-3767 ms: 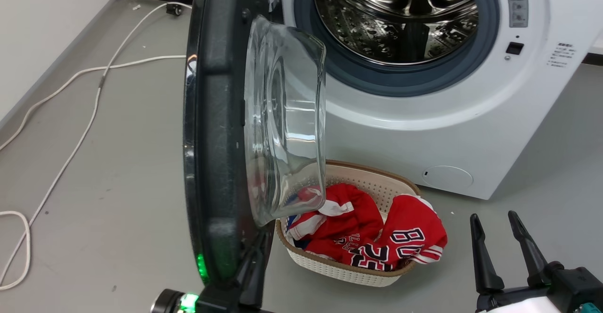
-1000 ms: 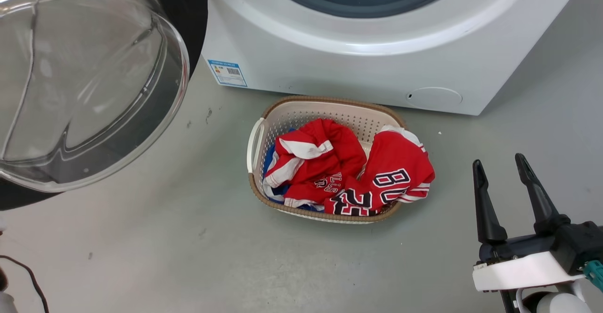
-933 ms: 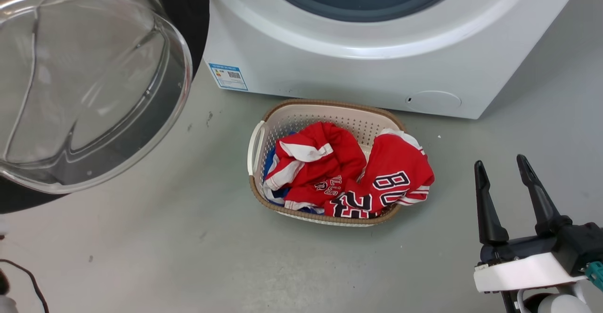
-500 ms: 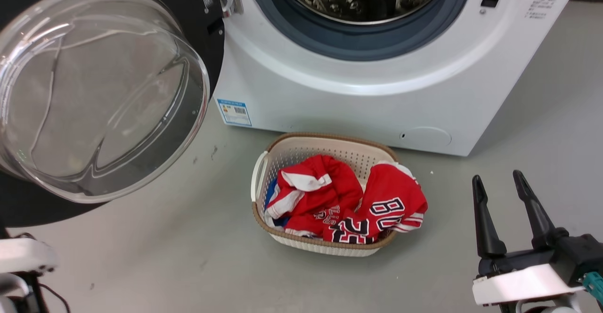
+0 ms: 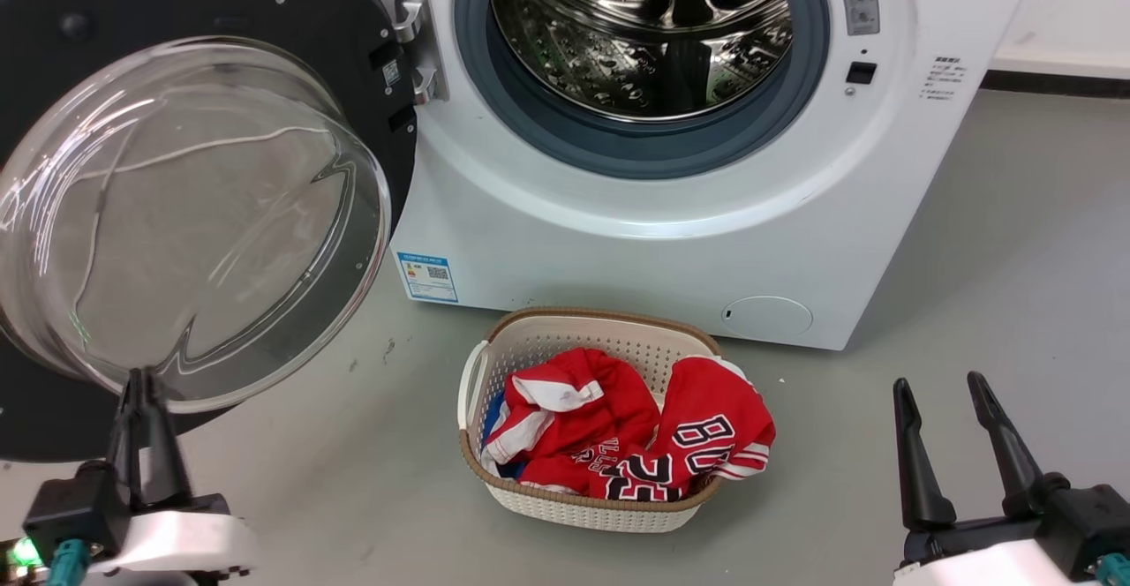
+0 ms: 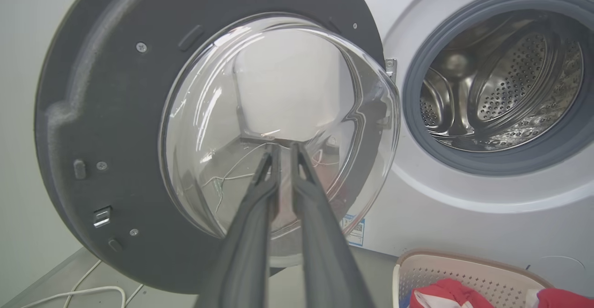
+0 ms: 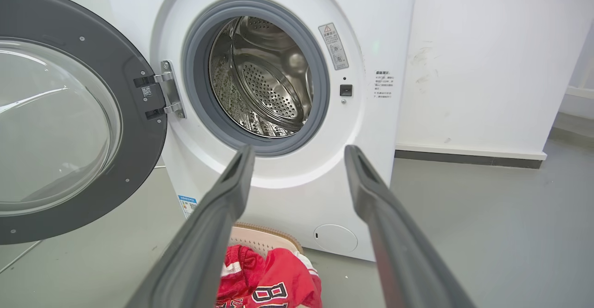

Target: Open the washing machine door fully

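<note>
Left pincer (image 5: pixel 144 392) is low at the robot's left, its two fingers drawn almost together with nothing between them. Straight ahead of its tips is the washing machine door (image 5: pixel 190 206), and the left wrist view has those tips (image 6: pixel 284 148) against the clear glass bowl. I cannot tell whether they touch it.

The door is swung wide on its hinge (image 5: pixel 415 39), inner face toward the robot. The washing machine (image 5: pixel 618 242) lies off to that pincer's right, its steel drum (image 5: pixel 644 30) fully exposed. By my reading the opening is done or nearly so.

If any swing remains, a slow nudge with the closed tips should do it. Push on the dark frame on the side far from the hinge, not on the glass bulge. Follow the door's arc and ease off once the hinge resists.

Right pincer (image 5: pixel 936 383) idles with fingers spread and empty, the laundry basket (image 5: pixel 583 317) to its left. It is best kept there, clear of everything.
</note>
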Controlling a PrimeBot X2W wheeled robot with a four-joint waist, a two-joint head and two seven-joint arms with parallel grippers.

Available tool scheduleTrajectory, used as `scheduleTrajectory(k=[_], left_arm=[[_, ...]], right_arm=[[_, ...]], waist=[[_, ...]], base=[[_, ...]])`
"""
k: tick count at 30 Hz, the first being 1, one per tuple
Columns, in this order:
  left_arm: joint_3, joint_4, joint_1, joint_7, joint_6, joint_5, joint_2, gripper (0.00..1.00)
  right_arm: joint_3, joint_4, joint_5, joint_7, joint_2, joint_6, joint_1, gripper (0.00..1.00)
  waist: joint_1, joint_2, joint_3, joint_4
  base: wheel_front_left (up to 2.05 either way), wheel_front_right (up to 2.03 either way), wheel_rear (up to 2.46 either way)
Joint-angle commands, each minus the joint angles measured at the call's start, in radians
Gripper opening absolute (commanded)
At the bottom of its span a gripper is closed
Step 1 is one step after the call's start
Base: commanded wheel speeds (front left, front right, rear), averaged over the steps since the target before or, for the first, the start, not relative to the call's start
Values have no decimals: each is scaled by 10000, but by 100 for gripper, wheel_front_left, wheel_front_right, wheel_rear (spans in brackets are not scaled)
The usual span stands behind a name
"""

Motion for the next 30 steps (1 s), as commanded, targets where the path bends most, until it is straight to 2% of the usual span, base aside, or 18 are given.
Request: scheduleTrajectory(k=[1, 5, 11, 20, 30], left_arm=[[-40, -71, 69, -23, 34, -34, 17, 100], [-1060, -346, 466, -23, 404, -353, -1, 100], [-2012, -734, 830, -23, 852, -561, -6, 100], [-2806, -1070, 1206, -23, 1020, -647, -6, 100], [-3417, -1207, 1585, -23, 1071, -725, -7, 100]], right_arm=[[-9, -8, 26, -21, 29, -2, 83, 100], [49, 4, -17, -21, 28, -2, 137, 100], [50, -101, -26, -21, 28, -2, 149, 100], [-79, -317, 113, -21, 28, -2, 314, 100], [-241, -613, 367, -21, 29, -2, 651, 100]], waist=[[1, 0, -53, -61], [1, 0, -189, -299], [1, 0, -252, -736], [1, 0, -237, -1274], [1, 0, -358, -1457]], base=[[0, 0, 0], [0, 0, 0], [0, 0, 0], [0, 0, 0], [0, 0, 0]])
